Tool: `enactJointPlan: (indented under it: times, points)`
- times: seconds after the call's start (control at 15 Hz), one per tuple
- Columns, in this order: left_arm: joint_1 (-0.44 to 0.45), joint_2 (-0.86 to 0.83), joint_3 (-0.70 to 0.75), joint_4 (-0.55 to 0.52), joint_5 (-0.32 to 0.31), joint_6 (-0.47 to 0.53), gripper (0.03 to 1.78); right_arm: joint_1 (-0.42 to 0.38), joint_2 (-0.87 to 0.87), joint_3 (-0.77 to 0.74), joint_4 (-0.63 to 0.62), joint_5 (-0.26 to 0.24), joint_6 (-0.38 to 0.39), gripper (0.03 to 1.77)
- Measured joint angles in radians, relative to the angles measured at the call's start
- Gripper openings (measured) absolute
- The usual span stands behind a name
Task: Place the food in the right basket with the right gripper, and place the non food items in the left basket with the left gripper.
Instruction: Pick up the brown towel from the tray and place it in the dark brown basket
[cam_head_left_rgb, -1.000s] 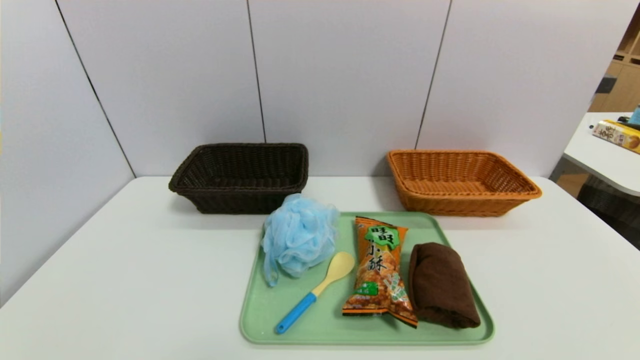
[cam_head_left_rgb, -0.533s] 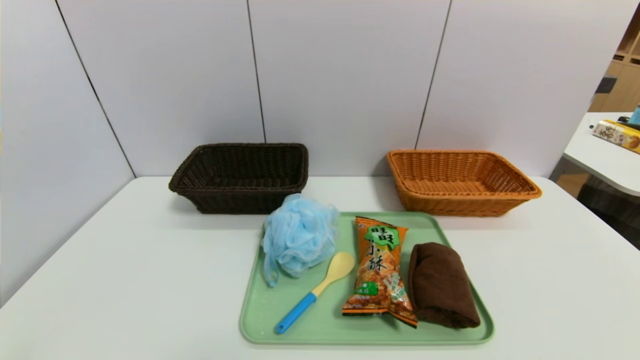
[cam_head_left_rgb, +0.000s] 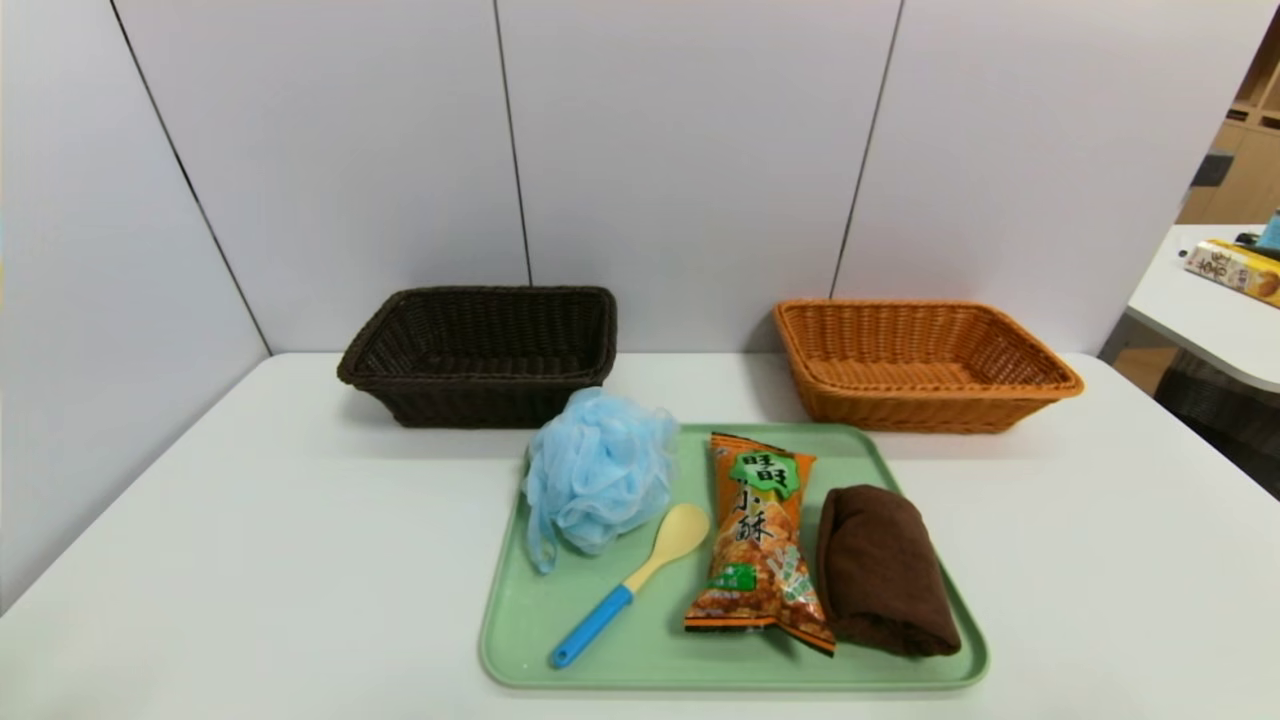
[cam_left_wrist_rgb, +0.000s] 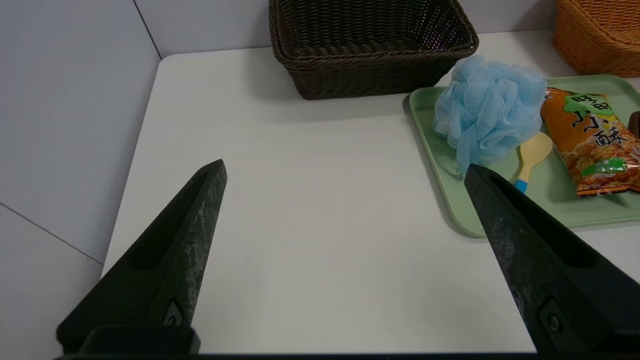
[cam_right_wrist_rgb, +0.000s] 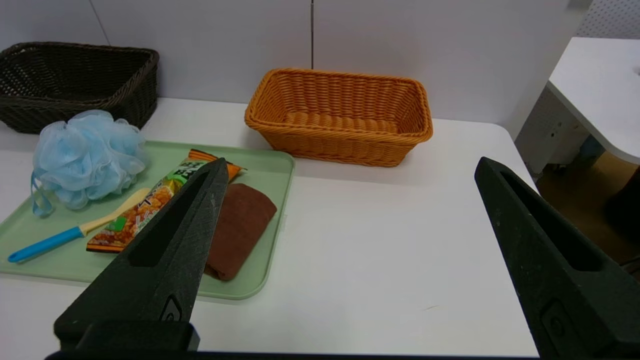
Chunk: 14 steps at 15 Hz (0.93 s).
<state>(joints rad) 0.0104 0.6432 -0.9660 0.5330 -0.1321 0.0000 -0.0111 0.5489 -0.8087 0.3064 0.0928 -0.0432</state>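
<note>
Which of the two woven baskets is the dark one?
The dark brown basket, on the robot's left behind the light blue bath pouf; the other basket, on the robot's right, is orange-tan.

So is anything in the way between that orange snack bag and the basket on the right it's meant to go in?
Nothing visible stands between the snack bag and the orange-tan basket; only the green tray's low rim and bare tabletop lie between them.
</note>
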Motion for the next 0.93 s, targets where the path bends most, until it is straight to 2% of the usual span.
enactJointPlan:
  times: [0.33,0.6,0.8,0.93]
  points:
    - [-0.040,0.161,-0.058,0.036,-0.002,-0.017,1.69,0.029,0.142,-0.044,0.002,0.016,0.003,1.70]
    - [-0.142,0.251,-0.063,0.036,0.007,-0.049,1.69,0.140,0.235,-0.049,-0.004,0.014,0.017,1.70]
    - [-0.297,0.300,-0.058,0.032,0.081,-0.131,1.69,0.244,0.295,-0.050,-0.008,-0.011,0.051,1.70]
    - [-0.381,0.339,-0.053,0.027,0.141,-0.197,1.69,0.325,0.335,-0.051,-0.013,-0.057,0.081,1.70]
